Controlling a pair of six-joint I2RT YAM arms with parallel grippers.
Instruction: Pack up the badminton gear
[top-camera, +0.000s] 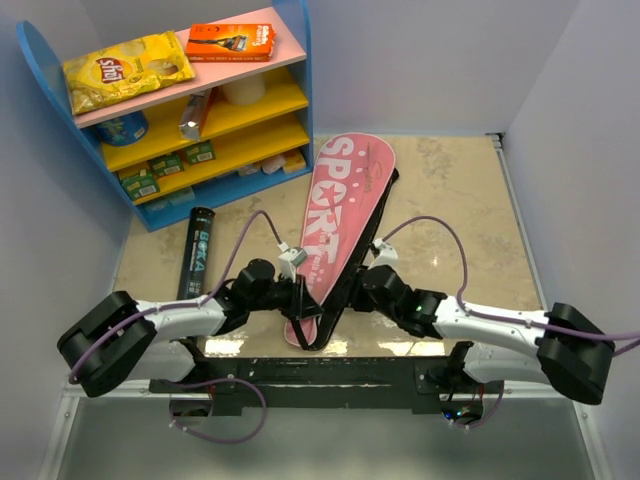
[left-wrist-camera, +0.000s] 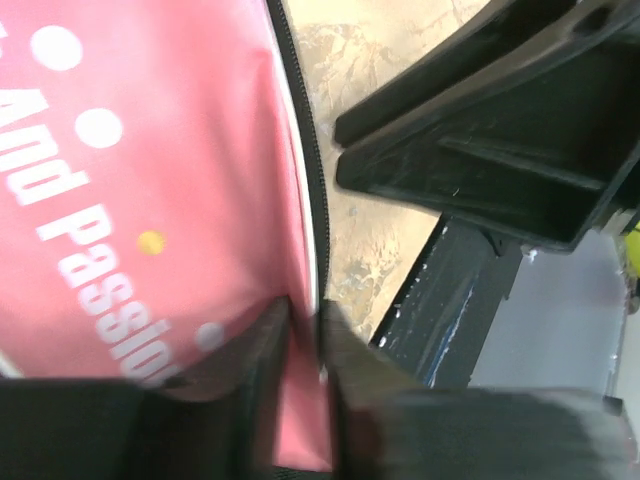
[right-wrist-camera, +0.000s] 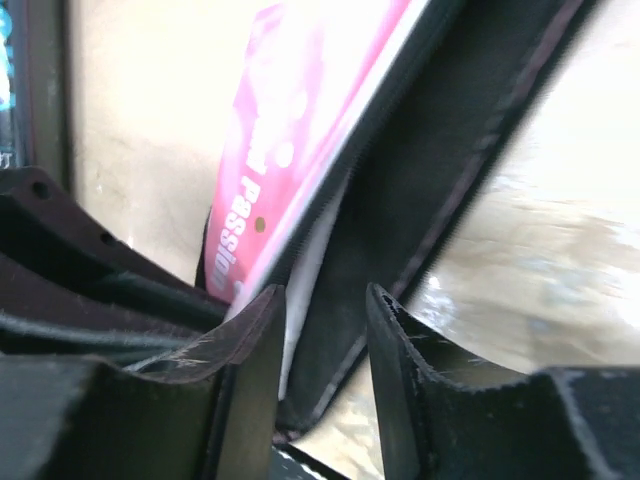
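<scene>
Left gripper (top-camera: 303, 308), seen from above, sits at the narrow near end of the racket cover (top-camera: 345, 205). The right gripper (top-camera: 352, 298) meets that same end from the other side. The racket cover lies flat on the table (top-camera: 450, 200). Its long axis runs from between the arms up and slightly right, with the broad end toward the back wall. Bare tabletop lies to its right. To its left the black tube (top-camera: 197, 250) lies apart from it, pointing front to back, with the blue shelf (top-camera: 300, 90) behind.

From the left wrist, the fingers (left-wrist-camera: 255, 400) are nearly together with a strip of the racket cover (left-wrist-camera: 140, 200) filling the slit. It looks clamped, though the blur makes that hard to swear to. The front rail (left-wrist-camera: 450, 290) runs close beside the cover's zip edge.

From the right wrist, the fingers (right-wrist-camera: 245, 380) stand apart, and the dark edging of the racket cover (right-wrist-camera: 420, 170) rises through the gap, slanting up to the right.
</scene>
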